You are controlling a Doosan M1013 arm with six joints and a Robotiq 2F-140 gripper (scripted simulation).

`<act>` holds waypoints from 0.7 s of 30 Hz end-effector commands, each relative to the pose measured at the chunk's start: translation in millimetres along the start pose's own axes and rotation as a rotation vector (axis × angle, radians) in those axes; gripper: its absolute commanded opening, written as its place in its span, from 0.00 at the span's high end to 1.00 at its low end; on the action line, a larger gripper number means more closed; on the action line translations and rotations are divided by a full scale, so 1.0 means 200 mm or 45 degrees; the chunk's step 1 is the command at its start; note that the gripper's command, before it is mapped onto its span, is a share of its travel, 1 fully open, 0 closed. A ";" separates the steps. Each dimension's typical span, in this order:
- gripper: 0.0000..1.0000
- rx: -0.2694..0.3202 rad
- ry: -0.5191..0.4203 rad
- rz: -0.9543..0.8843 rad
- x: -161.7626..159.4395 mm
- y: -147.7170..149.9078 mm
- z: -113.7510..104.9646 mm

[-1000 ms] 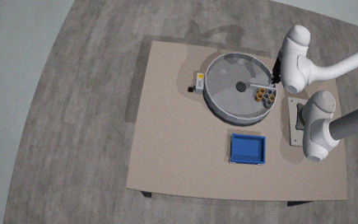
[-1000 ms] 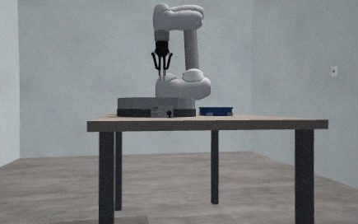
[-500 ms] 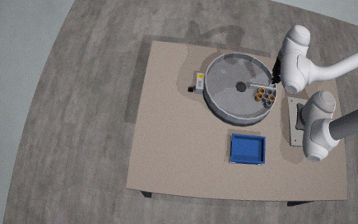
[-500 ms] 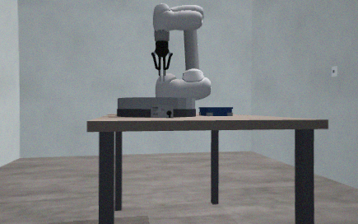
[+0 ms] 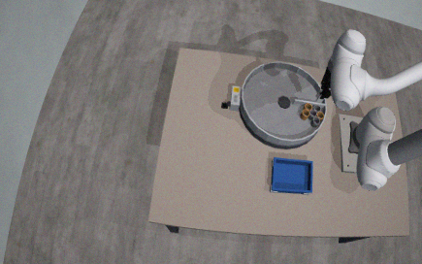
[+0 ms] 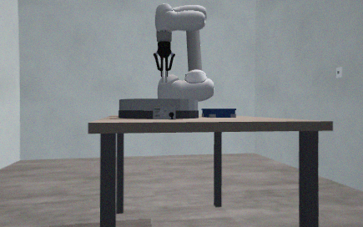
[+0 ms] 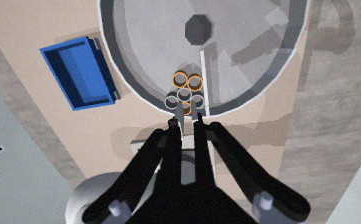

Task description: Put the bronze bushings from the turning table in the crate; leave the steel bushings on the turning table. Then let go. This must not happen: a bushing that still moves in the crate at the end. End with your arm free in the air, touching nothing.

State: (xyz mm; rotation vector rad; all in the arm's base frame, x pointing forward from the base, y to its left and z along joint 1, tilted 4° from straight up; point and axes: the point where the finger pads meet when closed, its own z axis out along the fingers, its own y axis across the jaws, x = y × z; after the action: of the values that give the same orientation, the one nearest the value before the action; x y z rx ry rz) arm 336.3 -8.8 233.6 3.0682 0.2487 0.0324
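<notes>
The bronze bushings point(image 7: 180, 78) stand packed among steel bushings point(image 7: 171, 102) at the turntable point(image 5: 263, 131) rim, well apart from the crate point(image 5: 292, 176). The gripper point(image 7: 186, 121) hangs above, jaws nearly together, holding nothing. They are probably rigid, heavy and smooth: grip across the wall.

We saw a white arm point(image 6: 194, 46) with thick rounded joints and smooth tube links; one link looked dark grey in the top view. It stood on a grey square base plate point(image 5: 346, 166). The gripper point(image 7: 187, 123) was black, with two thin fingers and small grey pins on its outer links.
</notes>
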 end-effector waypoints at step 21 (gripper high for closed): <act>0.72 -0.009 -0.001 -0.536 0.10 -0.05 0.29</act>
State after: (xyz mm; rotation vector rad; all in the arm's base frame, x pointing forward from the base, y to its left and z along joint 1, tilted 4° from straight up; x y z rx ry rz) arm 350.8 -0.7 197.7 2.9906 0.6842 0.0275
